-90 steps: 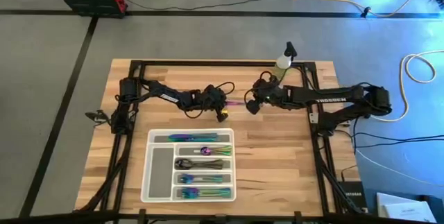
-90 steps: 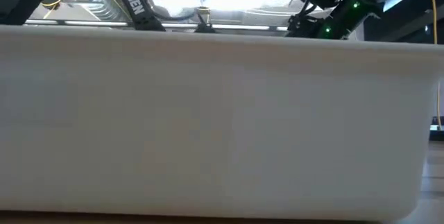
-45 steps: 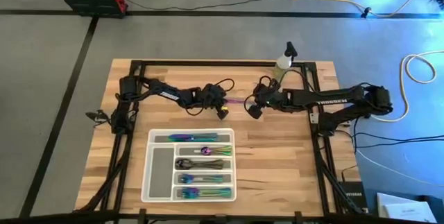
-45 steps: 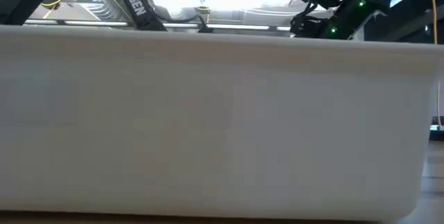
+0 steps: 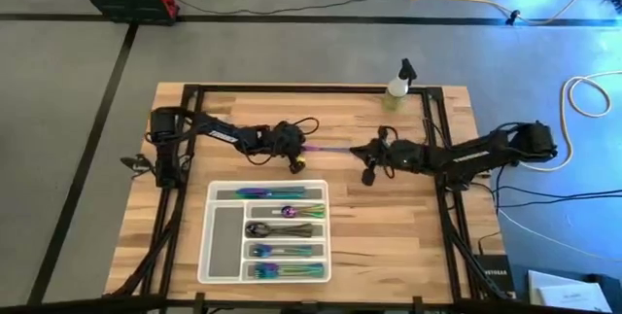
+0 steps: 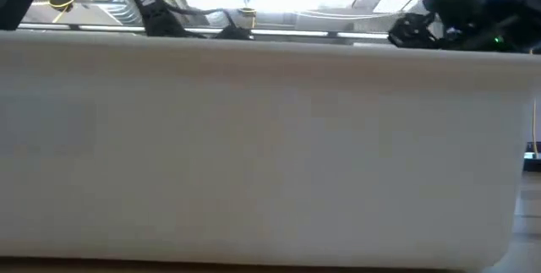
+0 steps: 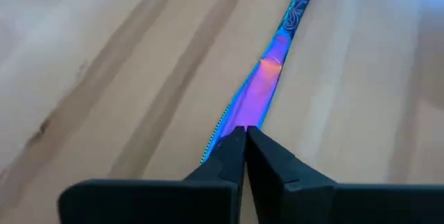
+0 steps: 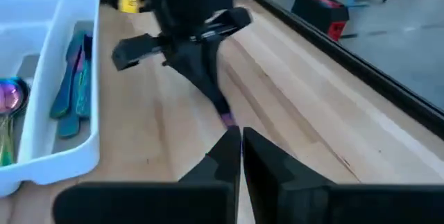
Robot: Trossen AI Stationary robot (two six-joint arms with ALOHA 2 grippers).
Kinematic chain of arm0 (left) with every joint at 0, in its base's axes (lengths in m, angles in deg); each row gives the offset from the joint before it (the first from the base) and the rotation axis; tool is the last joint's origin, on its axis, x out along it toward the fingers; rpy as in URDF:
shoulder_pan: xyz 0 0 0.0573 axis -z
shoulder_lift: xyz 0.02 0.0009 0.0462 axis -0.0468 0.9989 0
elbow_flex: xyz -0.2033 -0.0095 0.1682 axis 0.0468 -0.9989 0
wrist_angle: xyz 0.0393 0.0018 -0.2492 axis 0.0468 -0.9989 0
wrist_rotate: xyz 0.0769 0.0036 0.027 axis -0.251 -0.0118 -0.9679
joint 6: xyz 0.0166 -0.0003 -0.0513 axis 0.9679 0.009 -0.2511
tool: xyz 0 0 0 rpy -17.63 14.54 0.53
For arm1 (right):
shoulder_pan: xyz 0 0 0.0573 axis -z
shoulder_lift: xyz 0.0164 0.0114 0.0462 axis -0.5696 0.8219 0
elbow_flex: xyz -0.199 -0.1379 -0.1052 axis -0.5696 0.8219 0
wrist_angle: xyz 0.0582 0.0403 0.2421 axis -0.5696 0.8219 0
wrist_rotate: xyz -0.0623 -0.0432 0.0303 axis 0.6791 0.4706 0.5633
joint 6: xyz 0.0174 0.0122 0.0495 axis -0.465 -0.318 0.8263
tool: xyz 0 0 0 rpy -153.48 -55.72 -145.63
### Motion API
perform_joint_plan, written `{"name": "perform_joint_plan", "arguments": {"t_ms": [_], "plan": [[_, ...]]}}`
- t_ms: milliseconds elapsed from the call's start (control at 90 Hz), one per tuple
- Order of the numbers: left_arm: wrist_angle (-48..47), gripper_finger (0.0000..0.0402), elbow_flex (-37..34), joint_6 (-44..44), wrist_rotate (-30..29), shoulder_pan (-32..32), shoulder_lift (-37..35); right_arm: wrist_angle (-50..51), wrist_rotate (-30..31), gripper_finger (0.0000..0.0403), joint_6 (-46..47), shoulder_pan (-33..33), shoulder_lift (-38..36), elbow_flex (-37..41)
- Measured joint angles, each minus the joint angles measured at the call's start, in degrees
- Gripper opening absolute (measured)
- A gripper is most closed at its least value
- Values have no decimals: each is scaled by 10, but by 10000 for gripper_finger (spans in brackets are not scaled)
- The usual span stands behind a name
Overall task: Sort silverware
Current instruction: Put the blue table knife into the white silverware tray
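Held in the air above the wooden table (image 5: pixel 389 226), an iridescent piece of silverware (image 7: pixel 267 85) stretches between the two arms near the middle of the far half, just beyond the white tray (image 5: pixel 222 256). The left gripper (image 7: pixel 244 135) is clamped on one end of it, fingers pressed together around the thin blue-and-pink handle, which runs away from the claw in line with the wood grain (whether it is a knife, fork or spoon cannot be told). In the high view the left gripper (image 5: pixel 297 154) sits at the strip's left end and the right gripper (image 5: pixel 366 168) at its right end. The right wrist view shows the right claw's fingers (image 8: pixel 222 156) drawn together, their tips at the purple end of the piece; whether they actually grip it I cannot tell. The tray holds more iridescent and dark cutlery (image 5: pixel 282 231) sorted in its compartments. A spray bottle (image 5: pixel 397 85) stands at the table's far edge. The low view is filled by the tray's wall.
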State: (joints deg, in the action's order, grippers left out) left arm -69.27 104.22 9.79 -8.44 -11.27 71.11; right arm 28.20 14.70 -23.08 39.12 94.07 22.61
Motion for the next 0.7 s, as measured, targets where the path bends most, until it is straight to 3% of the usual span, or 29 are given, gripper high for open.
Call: {"name": "perform_joint_plan", "arguments": {"t_ms": [178,422,556,700], "plan": [[31,0,-41,34,26,0,-14,16,-37,26,-16,1,22,9],[58,0,-57,94,36,0,-14,-30,-50,153,-80,1,78,8],[58,0,-57,102,76,-6,-14,-72,-35,220,-108,3,113,7],[58,0,-58,113,105,-6,-14,-106,-48,254,-123,18,149,8]]}}
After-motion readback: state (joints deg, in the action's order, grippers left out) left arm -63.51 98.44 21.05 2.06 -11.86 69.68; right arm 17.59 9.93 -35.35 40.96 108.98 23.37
